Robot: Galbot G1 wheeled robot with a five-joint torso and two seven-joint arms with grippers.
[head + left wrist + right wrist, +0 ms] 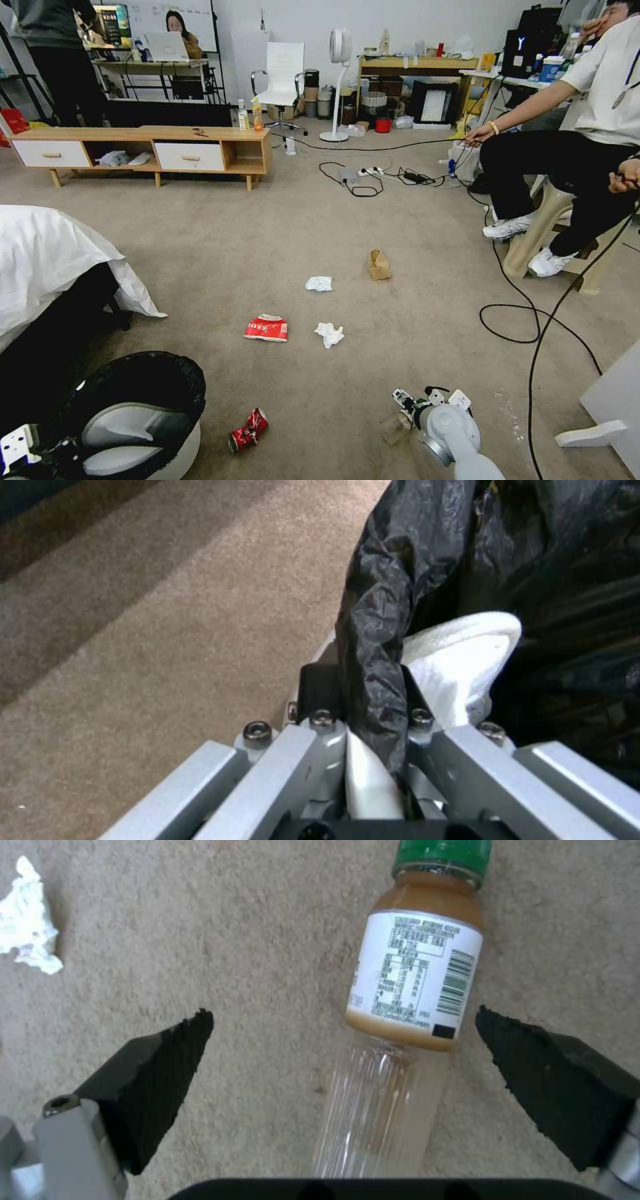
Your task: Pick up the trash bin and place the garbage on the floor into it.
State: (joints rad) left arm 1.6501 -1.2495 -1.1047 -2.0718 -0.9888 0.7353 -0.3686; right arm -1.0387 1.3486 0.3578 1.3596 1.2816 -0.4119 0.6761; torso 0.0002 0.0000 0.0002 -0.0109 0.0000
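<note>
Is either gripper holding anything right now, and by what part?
The left gripper grips the trash bin by its bag-covered rim. The right gripper holds nothing.

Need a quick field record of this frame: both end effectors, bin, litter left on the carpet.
left end effector: shut on the bag-lined rim of the small round white plastic trash bin
right end effector: open, pads either side of the green-capped clear bottle lying on the beige carpet floor
litter on carpet: crushed red can, flattened red-white carton, two crumpled white tissues, brown paper box
inside bin: white item in view, cannot identify
</note>
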